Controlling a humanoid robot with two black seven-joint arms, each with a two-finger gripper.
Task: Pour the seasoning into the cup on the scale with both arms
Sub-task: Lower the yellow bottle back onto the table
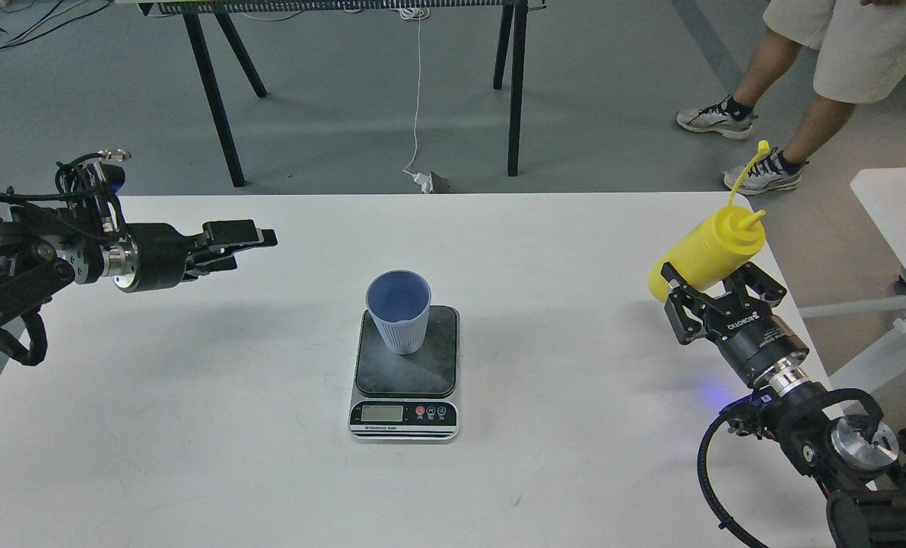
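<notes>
Seasoning clamped in right gripper, frame right, well apart from cup on scale; pour not begun; left gripper empty, fingers look nearly closed.

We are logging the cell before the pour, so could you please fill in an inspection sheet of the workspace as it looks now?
Surface: white table, faint scuffs, no spills.
Job's things: light-blue cup upright at the back of the scale platform; yellow seasoning bottle held off to the right, tilted, cap off and hanging by its strap.
Clutter: nothing seen on the table.
Grippers: left pincer holds nothing, hovering left of the cup, fingers close together; right pincer clamped on the bottle's lower body.
Cables: black looms on both arms; white cord hanging to the floor behind.
Surroundings: black trestle legs, a person's legs at back right, second white table.
</notes>
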